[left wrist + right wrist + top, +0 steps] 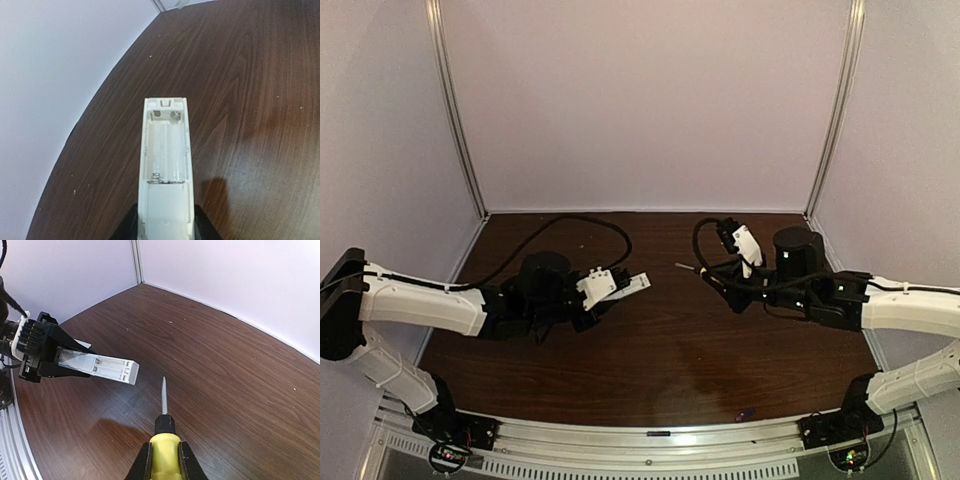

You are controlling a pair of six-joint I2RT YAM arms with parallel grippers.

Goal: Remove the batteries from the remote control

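Closest to us in the left wrist view, the left gripper (166, 222) is clamped narrowly on the near end of the remote control (165, 165), a dark finger pressed to each long side. The remote's long axis runs straight out from the fingers, and its open compartment (165, 150) faces up, showing bare white troughs. From above we see that free end pointing right and slightly toward the far wall, held over the left half of the table (660, 350). Opposite it, the right gripper (165, 462) is closed on the yellow handle of a screwdriver (164, 440), whose tip aims at the remote's free end but stays apart. One battery (744, 412) lies near the table's front edge.
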